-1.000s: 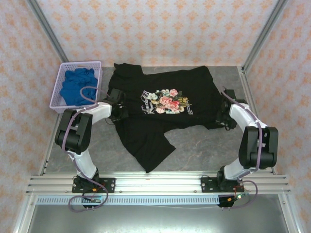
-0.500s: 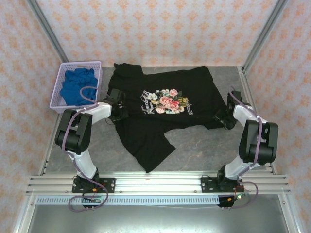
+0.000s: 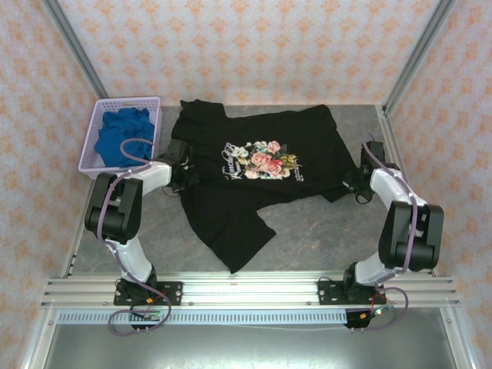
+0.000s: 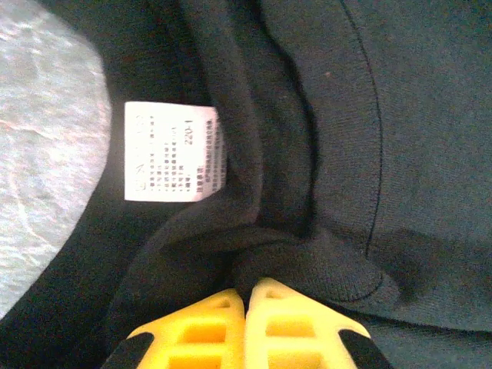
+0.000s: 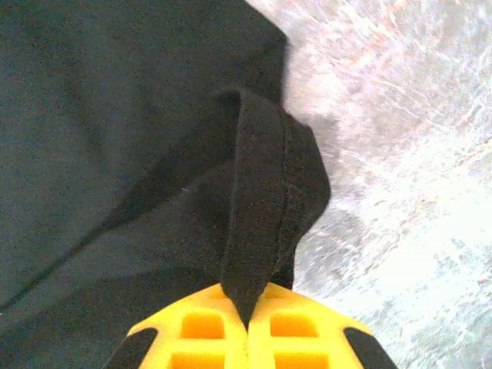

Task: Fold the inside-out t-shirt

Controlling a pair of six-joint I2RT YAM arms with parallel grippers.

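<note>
Black t-shirt [image 3: 254, 181] lies spread on the bench [image 3: 323, 231], flower print [image 3: 261, 161] up, its lettering too small to read. Left claw [image 4: 246, 296] pinches a fold by the collar, near the white tag [image 4: 174, 151], whose print is illegible. Right claw [image 5: 247, 307] pinches a hemmed fold at the shirt's right edge.
</note>
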